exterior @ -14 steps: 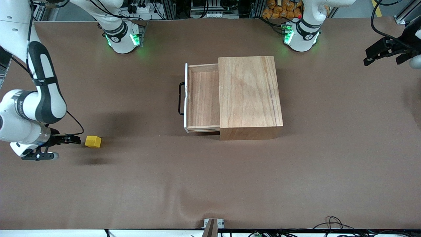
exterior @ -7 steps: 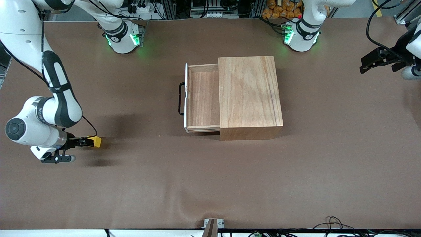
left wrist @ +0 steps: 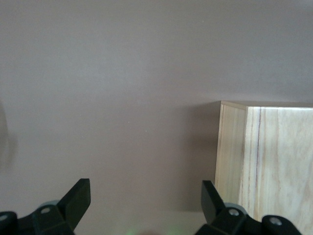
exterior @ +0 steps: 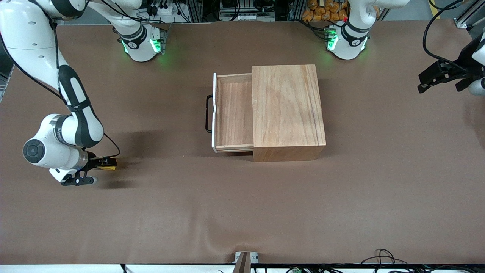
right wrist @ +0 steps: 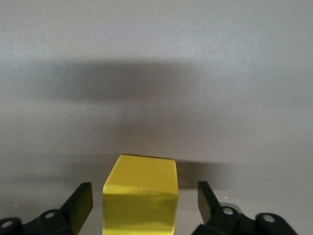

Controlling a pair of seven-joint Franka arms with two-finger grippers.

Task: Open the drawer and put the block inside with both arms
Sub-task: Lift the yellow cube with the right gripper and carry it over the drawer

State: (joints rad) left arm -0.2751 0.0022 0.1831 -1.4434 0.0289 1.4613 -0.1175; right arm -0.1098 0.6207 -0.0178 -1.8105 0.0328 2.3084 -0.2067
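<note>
The yellow block [exterior: 111,163] sits on the brown table near the right arm's end; in the right wrist view it [right wrist: 141,193] stands between the two open fingers without touching them. My right gripper [exterior: 103,163] is low at the table, open around the block. The drawer [exterior: 233,113] is pulled out of the wooden box [exterior: 287,110], its white front and black handle [exterior: 207,113] facing the right arm's end. It is empty. My left gripper [exterior: 435,77] is open and empty, up over the table's left-arm end; its wrist view shows a box corner [left wrist: 264,161].
The brown cloth [exterior: 242,212] covers the whole table. The two arm bases [exterior: 142,43] with green lights stand along the edge farthest from the front camera. Cables lie past the table's nearest edge.
My right gripper has come down and a little sideways to the block and now has its open fingers around it. My left gripper has shifted slightly over the table's end.
</note>
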